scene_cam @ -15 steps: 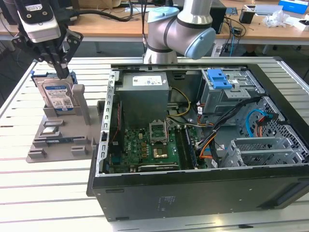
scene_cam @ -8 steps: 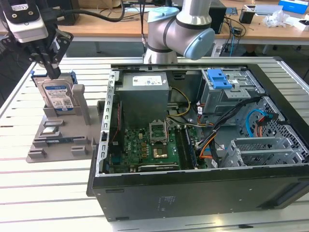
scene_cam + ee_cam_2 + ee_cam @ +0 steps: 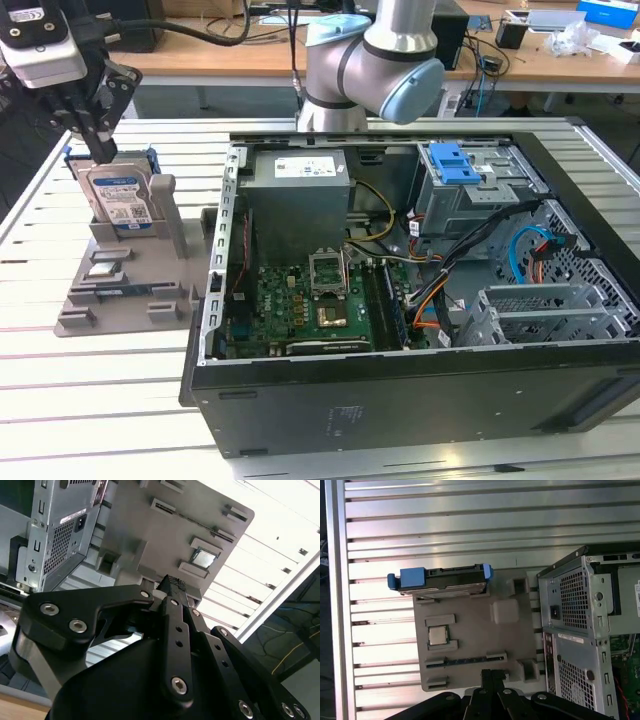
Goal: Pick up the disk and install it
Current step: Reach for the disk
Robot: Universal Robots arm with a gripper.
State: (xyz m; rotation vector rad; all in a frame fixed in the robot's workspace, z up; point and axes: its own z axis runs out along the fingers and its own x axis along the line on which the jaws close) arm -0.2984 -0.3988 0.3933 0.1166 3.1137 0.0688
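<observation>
The disk [image 3: 118, 200] stands on edge in a grey holder [image 3: 120, 290] at the exterior view's left, silver with a white-and-blue label and a blue bracket. In the first wrist view the disk [image 3: 442, 578] shows edge-on at the holder's [image 3: 475, 645] far side. My gripper [image 3: 98, 148] hangs above the holder, just over the disk's top edge in the exterior view and apart from it. Its black fingers [image 3: 492, 677] look pressed together with nothing between them. In the second wrist view a fingertip [image 3: 175, 584] points at the holder [image 3: 165, 535].
An open computer case [image 3: 400, 390] lies to the exterior view's right of the holder. Inside it are a grey power-supply box [image 3: 297, 185], a motherboard [image 3: 310, 300], a blue latch piece [image 3: 450, 160] and metal drive cages [image 3: 545, 310]. A chip [image 3: 437, 635] rests in the holder. The arm's base [image 3: 370, 60] stands behind.
</observation>
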